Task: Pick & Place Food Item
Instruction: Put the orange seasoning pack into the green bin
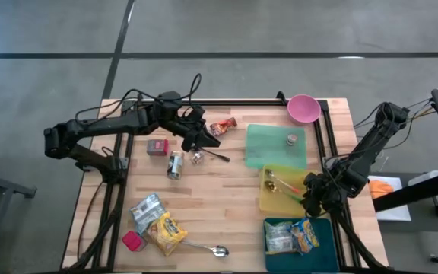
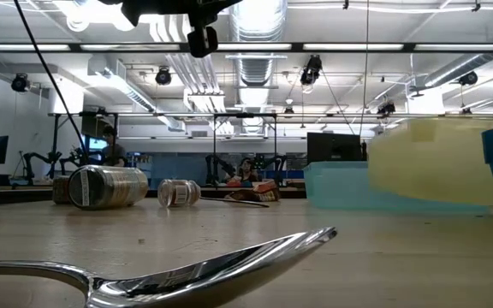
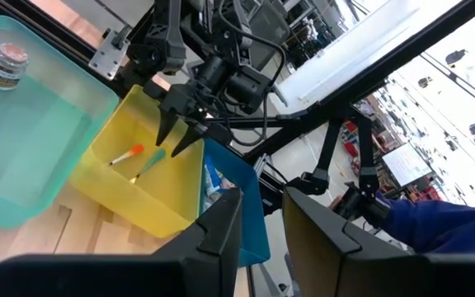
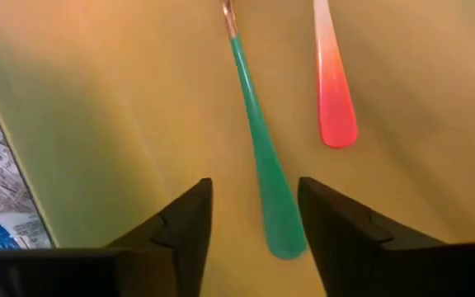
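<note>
My right gripper [image 4: 254, 239] is open and points down into the yellow bin [image 1: 268, 202] at the table's right. A green-handled utensil [image 4: 262, 181] lies on the bin's floor, its handle end between my two fingers; an orange-handled one [image 4: 332, 91] lies beside it. Whether a finger touches the green handle, I cannot tell. My left gripper [image 1: 207, 141] hovers above the table's middle, slightly open with nothing in it [image 3: 262, 219]. Food items lie loose on the wood: a red snack packet [image 1: 223, 125], a can [image 1: 175, 164] and a yellow chip bag [image 1: 166, 232].
A teal bin [image 1: 327, 255] with snack packets stands at the near right. A green tray [image 1: 268, 148] bears a small jar [image 1: 291, 139]; a pink bowl [image 1: 303, 108] sits far right. A red box [image 1: 156, 147], silver packet [image 1: 147, 207] and spoon [image 1: 204, 249] lie left.
</note>
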`<act>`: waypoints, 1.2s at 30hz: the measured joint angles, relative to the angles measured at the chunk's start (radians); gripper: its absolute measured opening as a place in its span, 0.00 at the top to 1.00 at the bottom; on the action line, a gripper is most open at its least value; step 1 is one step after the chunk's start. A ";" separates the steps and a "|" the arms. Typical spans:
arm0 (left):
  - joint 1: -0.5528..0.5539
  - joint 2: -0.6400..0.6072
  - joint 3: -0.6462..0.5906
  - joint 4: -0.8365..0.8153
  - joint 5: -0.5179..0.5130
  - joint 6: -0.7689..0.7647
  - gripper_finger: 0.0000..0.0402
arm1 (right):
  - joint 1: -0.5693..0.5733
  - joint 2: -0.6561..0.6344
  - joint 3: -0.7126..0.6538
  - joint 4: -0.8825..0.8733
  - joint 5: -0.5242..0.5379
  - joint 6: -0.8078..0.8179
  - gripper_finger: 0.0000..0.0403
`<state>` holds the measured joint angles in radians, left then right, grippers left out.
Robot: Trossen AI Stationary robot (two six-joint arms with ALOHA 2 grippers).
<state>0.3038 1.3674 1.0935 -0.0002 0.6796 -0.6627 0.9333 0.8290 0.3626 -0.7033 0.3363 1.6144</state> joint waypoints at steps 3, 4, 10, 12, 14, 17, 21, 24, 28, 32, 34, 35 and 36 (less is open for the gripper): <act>0.000 0.000 0.000 -0.006 -0.017 -0.027 0.76 | 0.000 0.001 0.000 0.001 0.000 0.010 0.50; 0.000 0.000 0.000 -0.009 -0.034 -0.043 0.76 | 0.000 0.002 0.000 0.001 0.000 0.013 0.49; 0.000 0.001 -0.001 -0.054 -0.106 -0.106 0.76 | 0.000 0.002 0.000 0.001 0.000 0.054 0.46; -0.001 0.001 -0.001 -0.072 -0.133 -0.119 0.76 | 0.000 0.002 0.002 0.001 0.000 0.054 0.46; -0.001 0.002 -0.002 -0.084 -0.149 -0.132 0.76 | 0.000 0.006 0.011 0.005 0.000 0.043 0.46; -0.001 0.002 -0.002 -0.083 -0.157 -0.143 0.76 | 0.000 0.006 0.033 0.011 -0.002 0.019 0.46; -0.001 0.002 -0.002 -0.083 -0.162 -0.147 0.76 | 0.000 0.011 0.063 -0.031 -0.001 0.012 0.46; -0.001 0.002 -0.002 -0.083 -0.174 -0.169 0.76 | 0.000 0.023 0.098 -0.094 0.001 0.005 0.46; -0.001 0.010 -0.002 -0.107 -0.241 -0.291 0.76 | 0.000 0.054 0.178 -0.206 0.074 -0.032 0.46; 0.001 0.052 -0.002 -0.130 -0.274 -0.340 0.76 | 0.000 0.097 0.286 -0.355 0.199 -0.047 0.46; 0.001 0.079 0.000 -0.126 -0.294 -0.360 0.76 | -0.001 0.116 0.334 -0.423 0.234 -0.036 0.46; 0.001 0.098 0.000 -0.123 -0.302 -0.367 0.76 | -0.001 0.125 0.357 -0.451 0.245 -0.035 0.46; 0.004 0.116 0.000 -0.121 -0.310 -0.367 0.76 | -0.001 0.134 0.377 -0.471 0.251 -0.036 0.46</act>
<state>0.3076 1.4838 1.0939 -0.1209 0.3700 -1.0302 0.9325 0.9635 0.7395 -1.1738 0.5877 1.5786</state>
